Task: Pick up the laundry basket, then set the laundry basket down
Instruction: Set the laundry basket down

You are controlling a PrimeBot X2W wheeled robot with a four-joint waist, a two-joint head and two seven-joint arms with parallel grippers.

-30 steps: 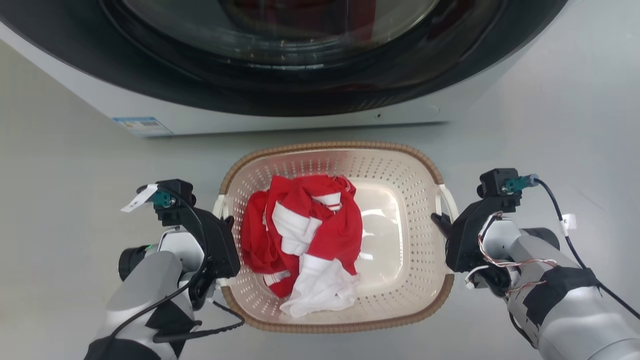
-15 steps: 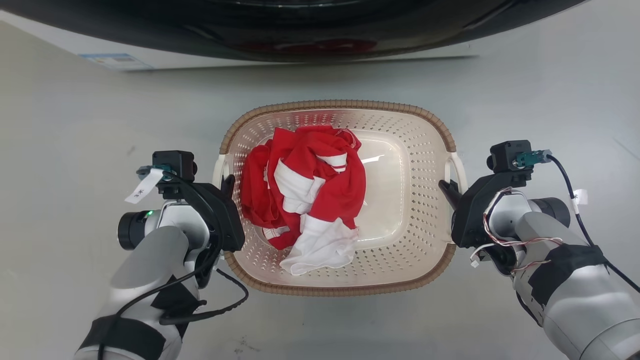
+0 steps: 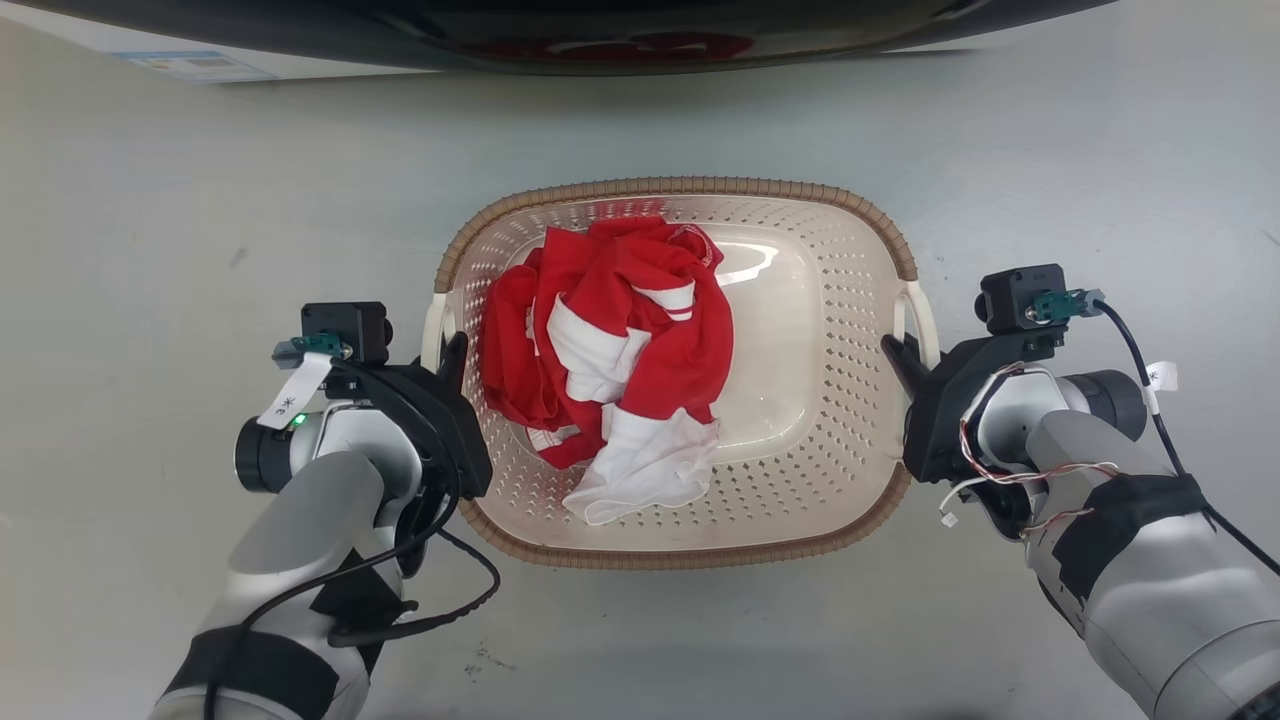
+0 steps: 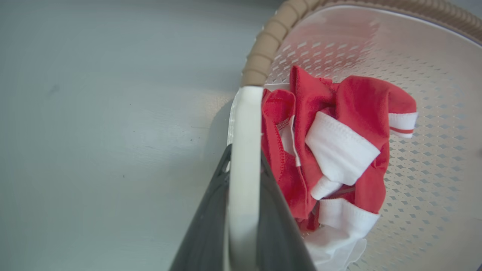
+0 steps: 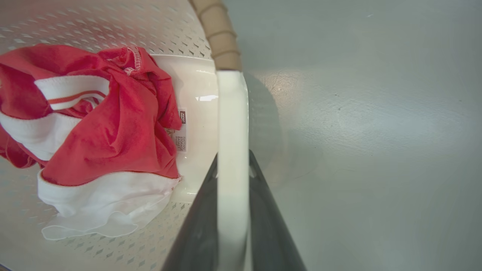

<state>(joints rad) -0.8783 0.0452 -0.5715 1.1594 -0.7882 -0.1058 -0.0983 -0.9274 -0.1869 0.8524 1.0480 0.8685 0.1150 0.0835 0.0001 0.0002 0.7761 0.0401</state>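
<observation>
The laundry basket (image 3: 680, 187), cream perforated plastic with a brown woven-look rim, lies between my two arms on the grey floor area. A crumpled red-and-white garment (image 3: 610, 360) sits in its left half. My left gripper (image 3: 455, 352) is shut on the basket's white left handle (image 4: 244, 124), which runs between the dark fingers (image 4: 205, 226). My right gripper (image 3: 897, 352) is shut on the white right handle (image 5: 232, 113) in the same way. The garment (image 4: 339, 124) and the rim (image 5: 222, 41) show beside each handle. I cannot tell whether the basket's base touches the floor.
A washing machine (image 3: 600, 35) with a dark round door crosses the top edge, just beyond the basket, with a blue label (image 3: 190, 65) at its left. Bare grey floor (image 3: 150, 200) spreads to both sides and in front of the basket.
The whole head picture has shifted: the washing machine has slid toward the top edge, so the camera moved. Both grippers stay shut on the handles, and the basket looks slightly larger.
</observation>
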